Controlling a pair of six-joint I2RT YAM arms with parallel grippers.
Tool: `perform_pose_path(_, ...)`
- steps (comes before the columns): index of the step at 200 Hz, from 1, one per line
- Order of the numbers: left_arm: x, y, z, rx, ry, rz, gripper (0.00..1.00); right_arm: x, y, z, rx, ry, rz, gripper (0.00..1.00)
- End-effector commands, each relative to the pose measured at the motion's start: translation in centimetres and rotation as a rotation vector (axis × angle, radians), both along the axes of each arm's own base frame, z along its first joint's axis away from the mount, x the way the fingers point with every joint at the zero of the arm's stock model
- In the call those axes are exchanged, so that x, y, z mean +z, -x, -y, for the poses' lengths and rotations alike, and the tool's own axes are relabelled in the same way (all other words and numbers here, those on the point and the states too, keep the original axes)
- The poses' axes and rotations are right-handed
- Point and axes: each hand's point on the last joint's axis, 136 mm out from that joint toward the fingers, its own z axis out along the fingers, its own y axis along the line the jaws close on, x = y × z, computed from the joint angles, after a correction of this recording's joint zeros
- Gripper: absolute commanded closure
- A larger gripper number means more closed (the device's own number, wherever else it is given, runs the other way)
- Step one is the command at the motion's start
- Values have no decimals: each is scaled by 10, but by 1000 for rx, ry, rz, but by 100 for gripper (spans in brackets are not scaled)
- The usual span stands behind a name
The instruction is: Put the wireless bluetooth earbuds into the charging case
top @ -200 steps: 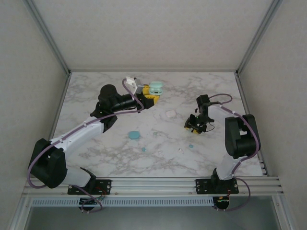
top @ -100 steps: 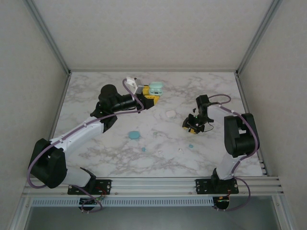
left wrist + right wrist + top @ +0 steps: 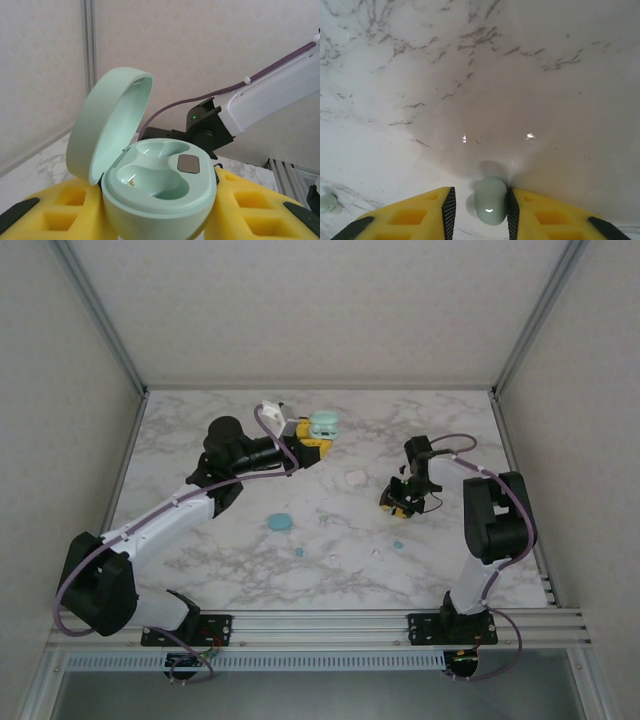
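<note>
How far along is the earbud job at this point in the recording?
Done: the pale green case is open and gripped in the left gripper. Both wells are empty, so no bud is seated. In hand: the right gripper straddles a pale green earbud on the marble table; a firm grip is not clear. Left: seat that bud, plus loose ones such as the teal bud.

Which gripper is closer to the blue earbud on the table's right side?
Right. The right gripper sits just behind the blue earbud; the left gripper is far back-left, holding the open green case.
</note>
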Motion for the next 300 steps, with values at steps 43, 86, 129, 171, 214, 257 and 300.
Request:
perform_pose_path(43,18,8,-2,1,18,53,67,6,-16,-16,45,14,51,69)
perform_pose_path(86,18,10,-4,4,11,56,67,1,-19,-11,58,66,30,65)
perform_pose_path(129,17,9,-5,13,10,59,67,3,-23,-19,103,92,24,59)
perform_pose_path(171,16,9,-6,21,7,62,67,7,-24,-26,114,106,27,62)
perform_pose_path(214,16,10,-7,26,5,68,67,3,-23,-28,140,141,21,62)
perform_pose_path(257,18,11,-10,39,3,79,67,-2,-24,-23,200,224,5,65)
perform_pose_path(300,17,11,-11,41,1,79,67,-3,-21,-26,247,256,-7,68)
